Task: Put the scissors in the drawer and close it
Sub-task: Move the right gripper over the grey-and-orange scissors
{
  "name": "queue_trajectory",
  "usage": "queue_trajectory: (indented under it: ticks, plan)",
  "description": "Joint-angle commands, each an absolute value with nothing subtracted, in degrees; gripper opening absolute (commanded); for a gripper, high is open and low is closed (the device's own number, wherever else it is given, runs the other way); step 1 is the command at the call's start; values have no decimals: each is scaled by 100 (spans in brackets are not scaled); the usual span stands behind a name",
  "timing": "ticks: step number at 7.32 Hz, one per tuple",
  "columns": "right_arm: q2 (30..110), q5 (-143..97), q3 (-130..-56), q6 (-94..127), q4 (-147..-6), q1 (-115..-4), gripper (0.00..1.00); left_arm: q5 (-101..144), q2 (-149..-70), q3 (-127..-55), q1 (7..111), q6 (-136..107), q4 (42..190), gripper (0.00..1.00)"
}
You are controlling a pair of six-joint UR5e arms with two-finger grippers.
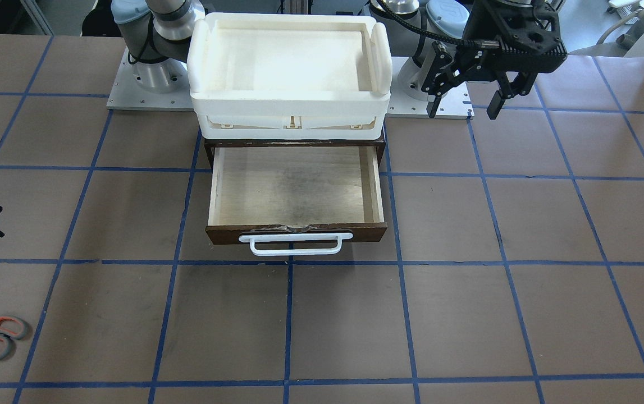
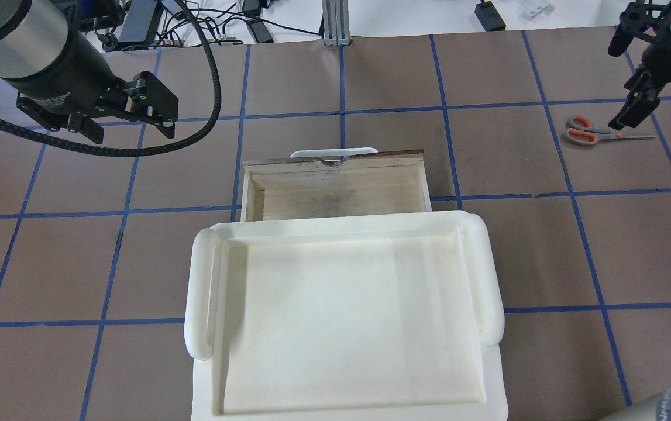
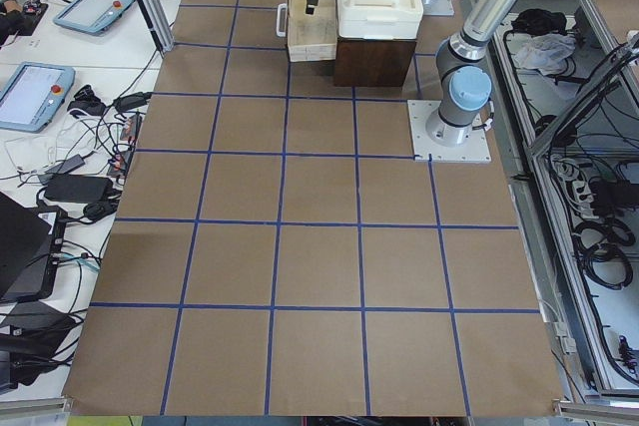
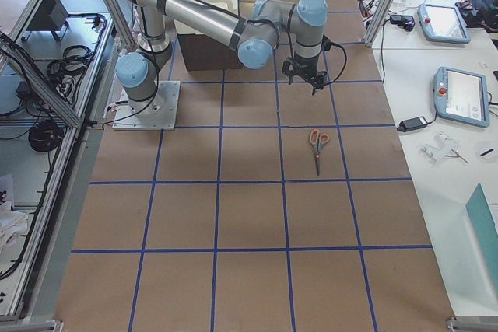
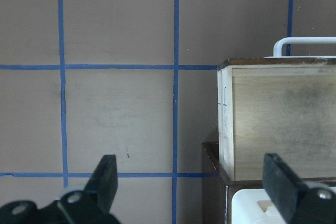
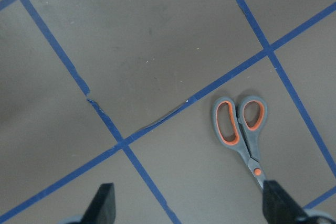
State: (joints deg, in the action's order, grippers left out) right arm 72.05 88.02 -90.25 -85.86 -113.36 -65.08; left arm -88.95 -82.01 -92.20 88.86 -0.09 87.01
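**Scissors out on the counter, drawer pulled open**

Brown paper marked off in blue tape squares covers the counter (image 1: 524,314). A dark brown cabinet (image 3: 374,62) stands at the robot's side of it, between the two arm bases, with a white plastic tray (image 1: 288,21) on top.

The drawer (image 1: 218,191) is drawn well out of the cabinet, away from the robot. Its pale plywood floor shows, worn grey in the middle. A white bar handle (image 1: 295,244) is fixed to the chipped dark front.

The scissors (image 2: 595,133) lie flat on the counter, well apart from the drawer and on the robot's right. The blades are shut and point away from the drawer, and the grey, orange-lined loops are at the end nearer it.

The right hand (image 6: 189,208) hangs above the counter near the scissors. Its fingers are spread wide and have hold of nothing. In its wrist view the scissors lie below, toward the right-hand finger (image 6: 278,203), and nothing touches them.

The left hand (image 1: 465,101) hangs in the air on the robot's left of the cabinet, near the tray. It is also wide open and has hold of nothing. Its wrist view looks down past the drawer's side wall and the corner of the cabinet.
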Motion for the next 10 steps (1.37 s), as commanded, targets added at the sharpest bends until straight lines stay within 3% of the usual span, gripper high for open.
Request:
queue_trajectory:
  ticks: [1, 2, 10]
  plan:
    - [6682, 8780, -8991, -9595, -11847, -6181, 95, -8895, -8200, -9220, 8886, -17, 8701, 100]
    - [6514, 8719, -8991, -9850, -12048, -6135, 99, -8895, -8200, -9220, 8886, -9, 8692, 100]
    - [5081, 8561, -8165, -10687, -12384, -6056, 99, -8895, -8200, -9220, 8886, -18, 8701, 100]
